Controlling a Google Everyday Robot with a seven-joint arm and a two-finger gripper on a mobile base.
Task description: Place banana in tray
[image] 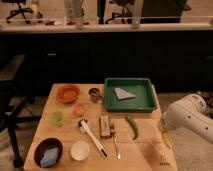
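Gripper (165, 133) is being held at the table's (145, 152) right edge, over the banana (167, 142) | banana is outside the tray (129, 107), what supports it cannot be told | grey piece (123, 93) is being held in the tray

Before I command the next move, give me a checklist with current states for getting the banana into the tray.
1. Banana found: ok. The banana is at the right edge of the table, outside the tray.
2. End effector placed: ok. The end effector is directly over the banana.
3. Grasp secured: cannot tell; the arm hides it.
4. Tray room: ok. The tray holds only a grey wedge.
5. Path: probably ok. The green pepper lies left of it.
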